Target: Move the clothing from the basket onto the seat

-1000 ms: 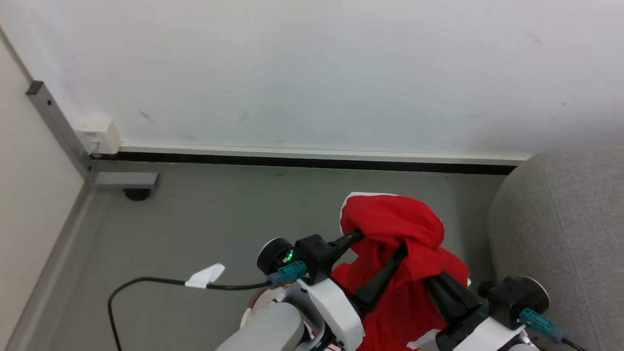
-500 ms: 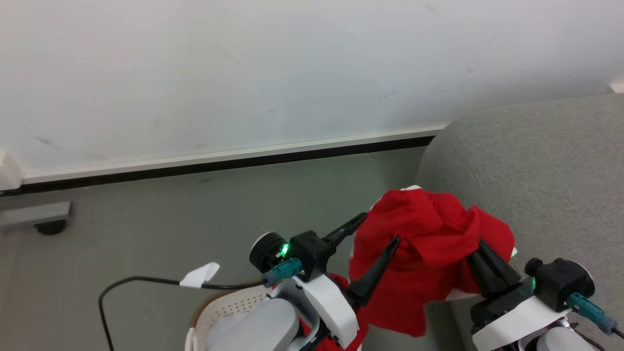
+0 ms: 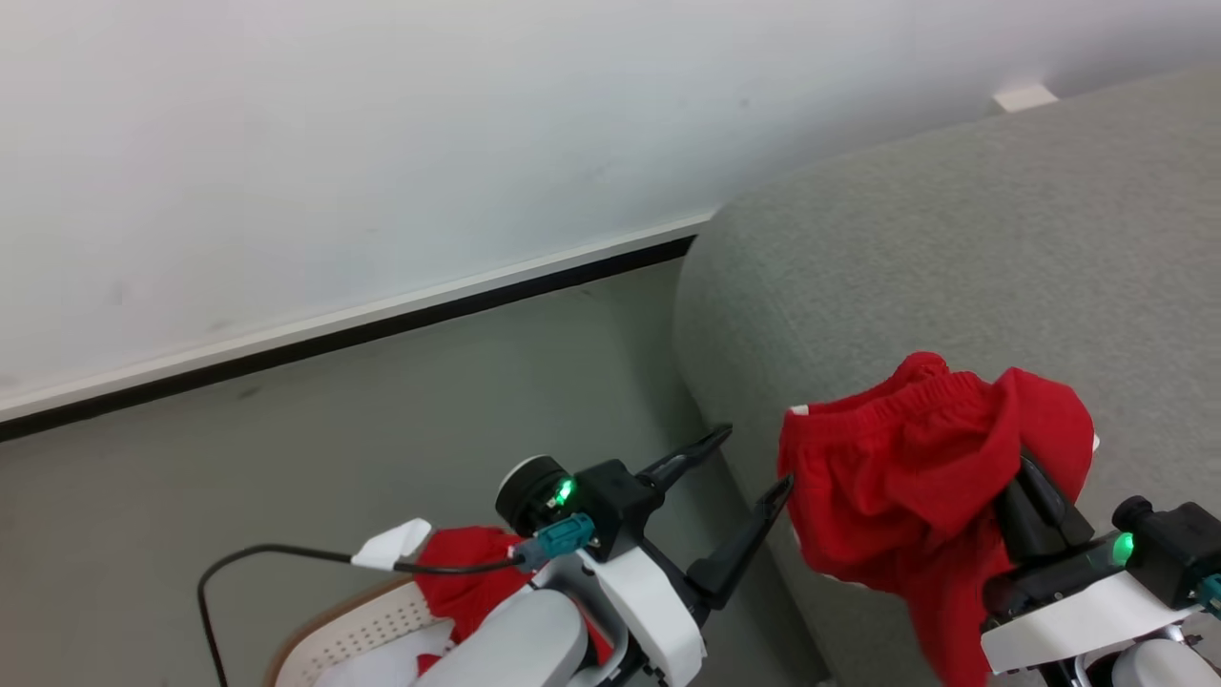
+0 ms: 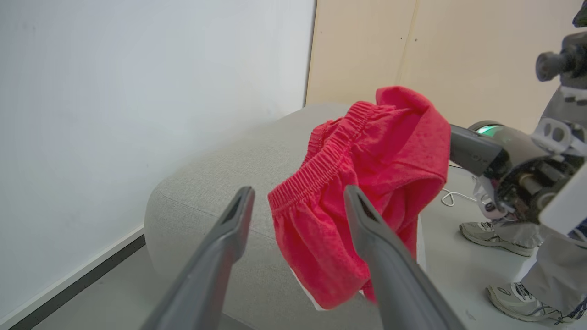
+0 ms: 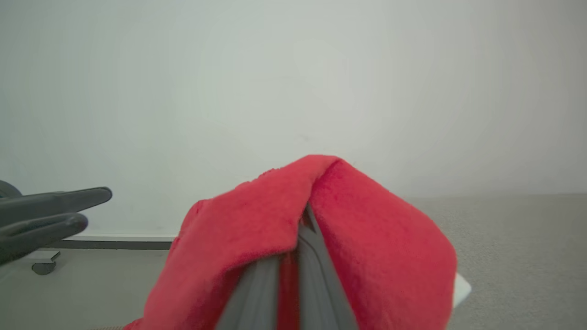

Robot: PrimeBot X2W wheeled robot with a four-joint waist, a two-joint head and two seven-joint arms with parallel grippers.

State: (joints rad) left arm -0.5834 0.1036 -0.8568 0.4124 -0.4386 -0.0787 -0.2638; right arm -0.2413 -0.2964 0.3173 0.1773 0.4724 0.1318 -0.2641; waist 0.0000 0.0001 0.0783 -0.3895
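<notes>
So that it can drop onto the seat (image 3: 954, 267), the clothing (image 3: 897, 477) hangs pinched in the right claw (image 3: 1035, 501) over the seat's left edge, while the left claw (image 3: 754, 460) gapes empty.

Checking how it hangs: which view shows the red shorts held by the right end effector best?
The left wrist view: the red shorts hang whole, elastic waistband and hem visible. The head view shows them bunched on the right end effector; the right wrist view, a close fold over its shut fingers.
</notes>
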